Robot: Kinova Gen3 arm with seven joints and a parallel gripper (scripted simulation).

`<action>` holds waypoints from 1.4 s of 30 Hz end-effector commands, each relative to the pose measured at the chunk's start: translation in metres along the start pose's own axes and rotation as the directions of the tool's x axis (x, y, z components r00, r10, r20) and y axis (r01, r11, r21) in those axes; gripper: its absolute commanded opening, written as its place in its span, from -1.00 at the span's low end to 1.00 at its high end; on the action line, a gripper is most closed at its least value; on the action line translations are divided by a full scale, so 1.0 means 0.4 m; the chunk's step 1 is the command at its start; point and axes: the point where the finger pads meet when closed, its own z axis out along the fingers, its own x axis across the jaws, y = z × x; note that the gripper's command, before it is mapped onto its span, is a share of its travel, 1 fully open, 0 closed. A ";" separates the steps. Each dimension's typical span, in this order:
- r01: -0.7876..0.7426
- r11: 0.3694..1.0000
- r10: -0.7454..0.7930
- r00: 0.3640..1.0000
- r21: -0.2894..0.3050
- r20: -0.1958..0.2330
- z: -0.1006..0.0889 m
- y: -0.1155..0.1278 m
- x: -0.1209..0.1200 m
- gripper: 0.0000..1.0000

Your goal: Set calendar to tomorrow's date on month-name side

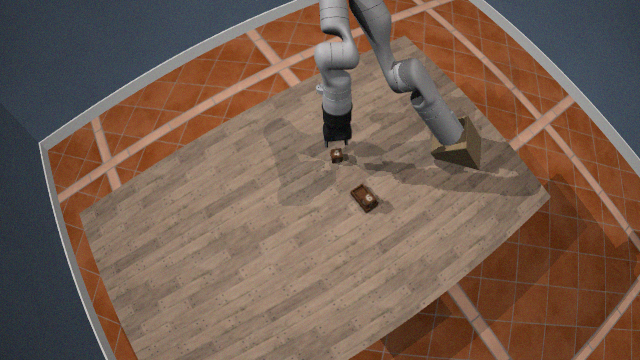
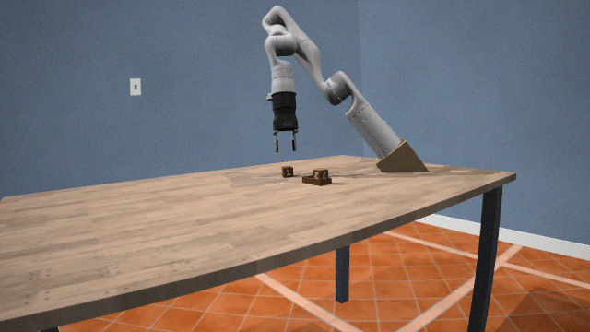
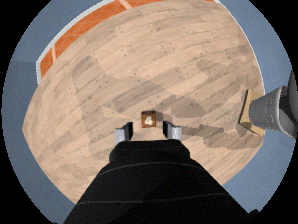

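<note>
A small brown cube (image 1: 337, 155) stands alone on the table, showing a 1 on its side in the exterior view (image 2: 288, 171). A brown tray (image 1: 361, 194) lies a little way off, with a second cube (image 2: 320, 174) standing in one half of it; its side shows a 7 and its top a 6. My gripper (image 2: 285, 147) is open and empty, pointing straight down, well above the lone cube. In the wrist view the lone cube (image 3: 149, 120) sits between my two fingertips, far below them.
The arm's wedge-shaped base (image 1: 460, 143) stands at the back right of the table. The table's edges are far from both cubes.
</note>
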 end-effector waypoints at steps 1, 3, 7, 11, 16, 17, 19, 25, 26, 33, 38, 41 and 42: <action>0.021 0.998 -0.021 1.000 0.052 -0.010 0.006 0.004 0.004 1.00; 0.022 0.996 -0.021 1.000 0.085 -0.009 0.006 0.006 0.004 1.00; 0.022 0.992 -0.021 1.000 0.127 -0.007 0.007 0.008 0.004 1.00; 0.023 0.988 -0.022 1.000 0.155 -0.005 0.007 0.011 0.005 1.00; 0.023 0.985 -0.023 1.000 0.170 -0.004 0.007 0.012 0.006 1.00; 0.023 0.985 -0.023 1.000 0.170 -0.004 0.007 0.012 0.006 1.00; 0.023 0.985 -0.023 1.000 0.170 -0.004 0.007 0.012 0.006 1.00; 0.023 0.985 -0.023 1.000 0.170 -0.004 0.007 0.012 0.006 1.00; 0.023 0.985 -0.023 1.000 0.170 -0.004 0.007 0.012 0.006 1.00; 0.023 0.985 -0.023 1.000 0.170 -0.004 0.007 0.012 0.006 1.00; 0.029 0.985 -0.029 1.000 0.170 -0.005 -0.003 0.014 0.007 1.00; 0.036 0.985 -0.035 0.999 0.170 -0.007 -0.013 0.016 0.007 1.00; 0.036 0.985 -0.035 0.999 0.170 -0.007 -0.013 0.016 0.007 1.00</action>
